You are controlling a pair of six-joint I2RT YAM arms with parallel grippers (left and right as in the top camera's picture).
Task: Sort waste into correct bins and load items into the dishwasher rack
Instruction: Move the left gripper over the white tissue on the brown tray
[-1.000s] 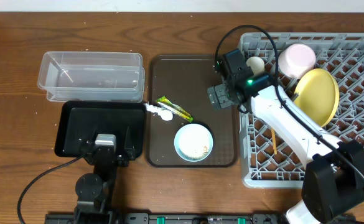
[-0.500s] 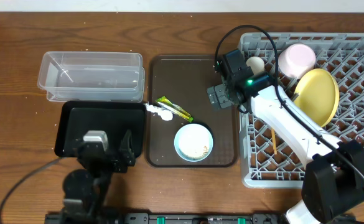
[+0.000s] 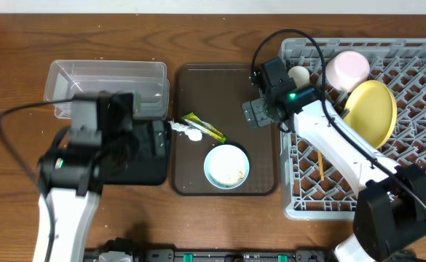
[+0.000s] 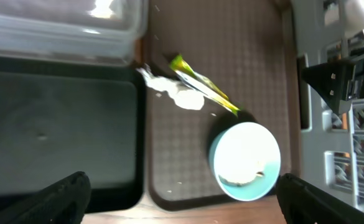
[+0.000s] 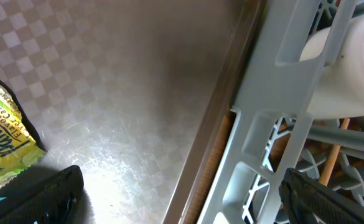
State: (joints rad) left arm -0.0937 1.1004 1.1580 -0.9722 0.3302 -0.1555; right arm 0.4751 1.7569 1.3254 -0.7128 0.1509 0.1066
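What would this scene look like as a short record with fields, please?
Serving tray: dark brown tray holding green-and-yellow wrapper, crumpled white tissue, light blue bowl with rice scraps
Rack: grey plastic crate holding yellow round plate, pale pink cup, small white cup, wooden chopsticks
Bins: clear plastic tub, black rectangular tray
Left gripper: open, empty
Right gripper: open, empty

Overhead: straight down, distant, whole table [image 3: 16,44]. Left wrist: downward, mid-height, over black tray [image 4: 57,124] and brown serving tray [image 4: 231,50]. Right wrist: close, tray edge beside rack [image 5: 294,56] — wrapper [image 5: 1,149] shared by all.
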